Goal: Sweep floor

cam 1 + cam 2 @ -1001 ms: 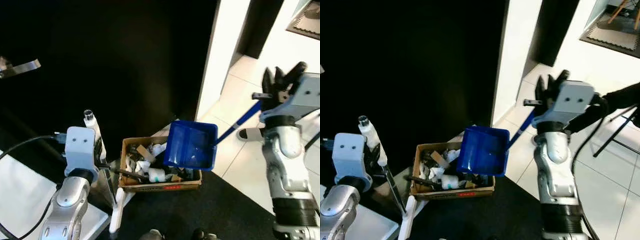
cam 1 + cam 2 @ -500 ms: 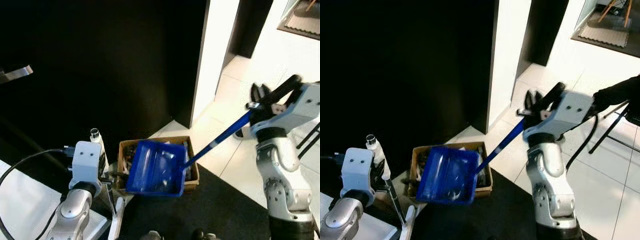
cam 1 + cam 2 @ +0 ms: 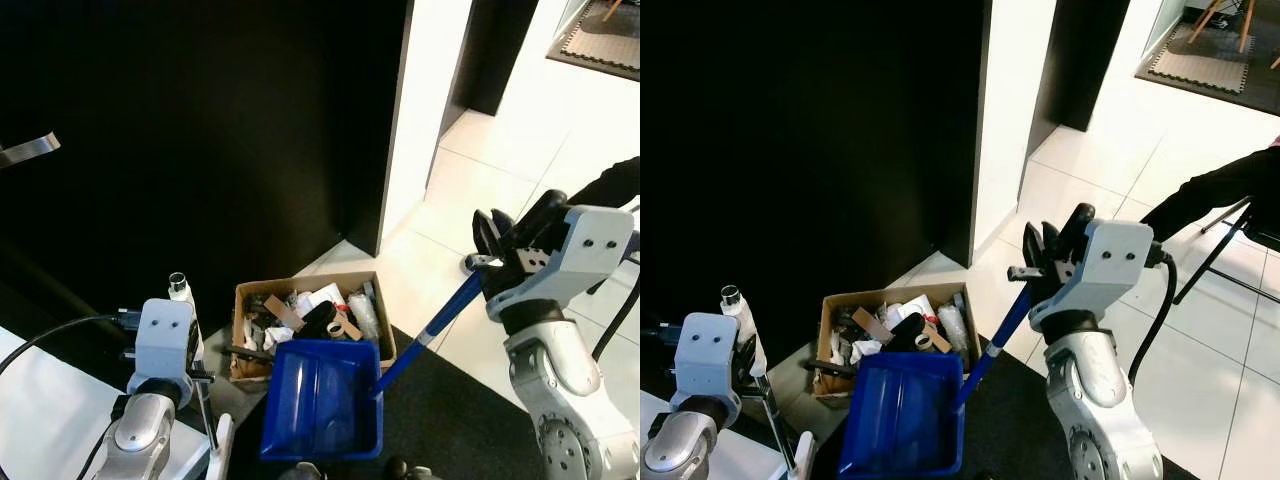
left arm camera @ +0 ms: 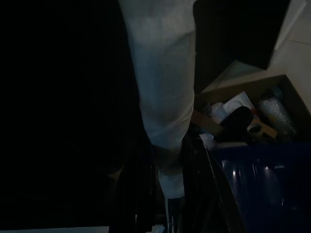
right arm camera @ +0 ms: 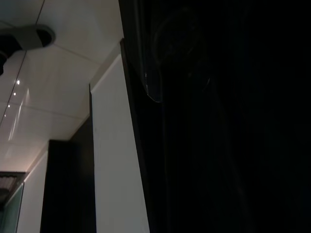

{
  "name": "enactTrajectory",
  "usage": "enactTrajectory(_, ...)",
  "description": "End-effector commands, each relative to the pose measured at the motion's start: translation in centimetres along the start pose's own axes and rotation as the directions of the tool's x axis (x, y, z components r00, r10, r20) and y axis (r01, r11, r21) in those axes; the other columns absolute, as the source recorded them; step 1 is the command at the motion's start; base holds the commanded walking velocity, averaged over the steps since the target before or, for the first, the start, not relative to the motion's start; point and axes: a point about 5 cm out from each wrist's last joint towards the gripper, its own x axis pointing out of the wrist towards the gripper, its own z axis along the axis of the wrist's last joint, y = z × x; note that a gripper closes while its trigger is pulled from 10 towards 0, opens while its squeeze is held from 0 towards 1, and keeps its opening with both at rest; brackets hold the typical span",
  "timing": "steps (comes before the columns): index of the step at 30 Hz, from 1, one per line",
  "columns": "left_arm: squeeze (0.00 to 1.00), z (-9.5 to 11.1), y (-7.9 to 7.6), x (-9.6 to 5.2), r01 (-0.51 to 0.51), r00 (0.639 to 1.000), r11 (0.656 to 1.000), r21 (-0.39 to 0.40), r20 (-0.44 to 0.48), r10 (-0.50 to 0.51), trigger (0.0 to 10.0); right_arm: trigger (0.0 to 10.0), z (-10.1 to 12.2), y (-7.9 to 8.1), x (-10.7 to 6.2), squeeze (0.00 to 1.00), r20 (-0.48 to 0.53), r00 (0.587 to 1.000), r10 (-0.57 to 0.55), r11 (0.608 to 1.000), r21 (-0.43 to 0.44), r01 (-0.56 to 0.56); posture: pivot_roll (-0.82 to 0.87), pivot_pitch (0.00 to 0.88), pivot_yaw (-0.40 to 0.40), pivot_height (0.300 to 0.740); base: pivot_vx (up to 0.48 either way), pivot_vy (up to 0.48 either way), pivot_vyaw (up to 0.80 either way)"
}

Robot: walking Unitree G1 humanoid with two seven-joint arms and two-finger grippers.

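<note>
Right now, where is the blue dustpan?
In the left eye view the blue dustpan sits low at the centre, just in front of the cardboard box of rubbish, its long handle held by the right gripper.

no legible text, label or number appears in any view. the cardboard box (image 3: 305, 322) carries no readable print.

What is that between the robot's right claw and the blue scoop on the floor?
A long blue handle spans the gap. In the left eye view it slants from the right gripper down to the blue dustpan, which sits just in front of the cardboard box of trash.
</note>
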Motion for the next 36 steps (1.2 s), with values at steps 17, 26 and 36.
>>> enactTrajectory(17, 0.00, -0.8, -0.3, -0.1, 0.002, 1.000, 0.999, -0.040, -0.013, -0.003, 10.0, 10.0, -7.1, -1.2, -1.1, 0.00, -0.125, 0.991, -0.054, 0.975, -0.222, 0.025, 0.07, 0.170, 0.083, 0.740, 0.000, 0.000, 0.00)
enactTrajectory(26, 0.00, -0.9, -0.4, -0.3, 0.005, 1.000, 0.999, -0.038, -0.015, -0.006, 10.0, 10.0, -7.9, -0.8, -1.1, 0.00, -0.106, 0.994, -0.041, 0.978, -0.206, 0.018, 0.08, 0.171, 0.081, 0.740, 0.000, 0.000, 0.00)
enactTrajectory(36, 0.00, -0.7, -0.6, -0.4, 0.023, 1.000, 0.999, -0.027, -0.009, -0.023, 10.0, 10.0, -7.6, -0.3, -0.7, 0.00, -0.070, 0.997, -0.015, 0.997, -0.079, 0.009, 0.09, 0.166, 0.080, 0.740, 0.000, 0.000, 0.00)
